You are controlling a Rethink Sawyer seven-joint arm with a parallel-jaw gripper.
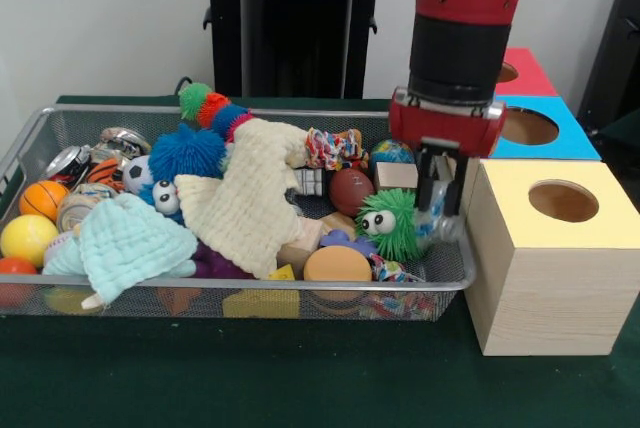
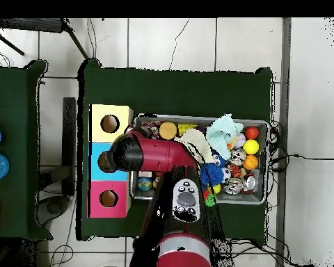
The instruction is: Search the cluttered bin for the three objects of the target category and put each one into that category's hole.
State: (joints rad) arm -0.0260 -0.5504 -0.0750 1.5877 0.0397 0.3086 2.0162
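From the front view my end effector (image 1: 440, 188) hangs low at the right end of the bin (image 1: 40, 133), its dark fingers (image 1: 428, 186) down inside the mesh beside the yellow-topped box (image 1: 550, 258). Something clear and crinkly with a touch of blue sits right at the fingers, likely one of the water bottles (image 1: 437, 210), but whether I am clamped on it or merely standing over it I cannot tell; the fingers' gap is lost against the dark parts behind. The green fuzzy toy with googly eyes (image 1: 392, 223) lies just to its left.

The overhead view hides all of that: my red arm (image 2: 156, 153) covers the left end of the bin (image 2: 261, 125), and neither the end effector nor the bottle shows beneath it. What that view gives instead is the row of three boxes at the left of the frame, and the round hole (image 2: 108, 198) in the red top lies lowest, below the blue and yellow ones. In the front view the red-topped box (image 1: 525, 70) is at upper right, its hole mostly cut off by my wrist.

I can find no other bottles; the cream knitted cloth (image 1: 250, 198) and the pale blue cloth (image 1: 130, 243) bury much of the bin on the green surface (image 1: 300, 378).
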